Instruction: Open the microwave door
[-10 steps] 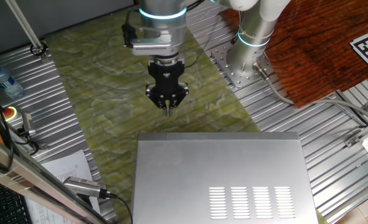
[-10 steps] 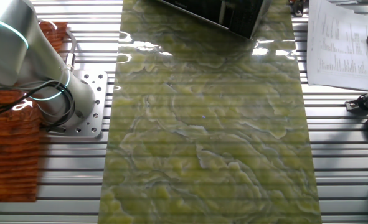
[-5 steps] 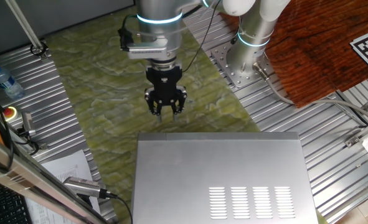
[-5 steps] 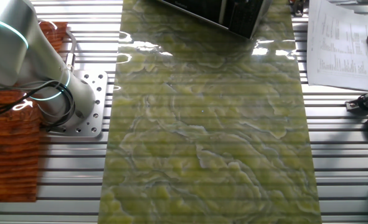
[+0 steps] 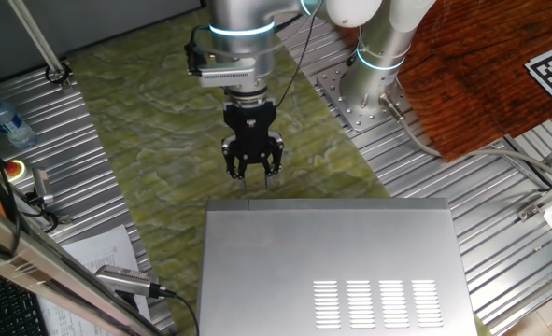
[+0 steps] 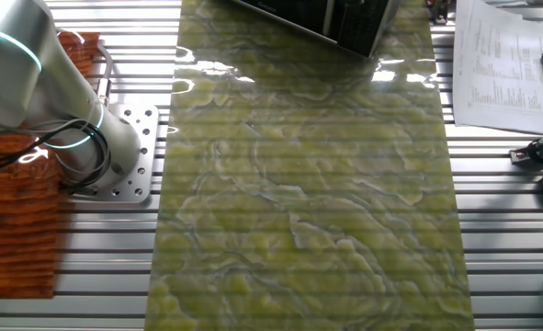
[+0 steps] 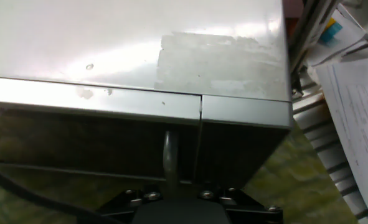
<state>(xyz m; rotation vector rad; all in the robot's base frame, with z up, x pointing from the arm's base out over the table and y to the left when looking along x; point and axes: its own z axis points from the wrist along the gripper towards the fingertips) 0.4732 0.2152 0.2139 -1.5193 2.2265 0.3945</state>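
The microwave (image 5: 327, 266) is a large silver-grey box at the bottom of one fixed view, with vent slots on its flat top. My gripper (image 5: 252, 174) hangs just in front of its front left edge, fingers spread apart and holding nothing. In the hand view the microwave door (image 7: 78, 146) is the dark front face under a silver top strip, left of a vertical seam. A grey vertical bar (image 7: 170, 155), apparently the handle, stands beside that seam, just above my gripper's dark body. In the other fixed view only the microwave's dark front (image 6: 340, 23) shows at the top; the gripper is out of view.
A green marbled mat (image 5: 163, 103) covers the table. The arm's base (image 5: 369, 89) stands at the back right beside a wood-grain board (image 5: 490, 65). A water bottle (image 5: 5, 121), a red button (image 5: 14, 169) and papers (image 5: 98, 252) lie at the left.
The gripper's fingers have gone from pressed together to spread apart. The hand has shifted slightly toward the microwave's front edge.
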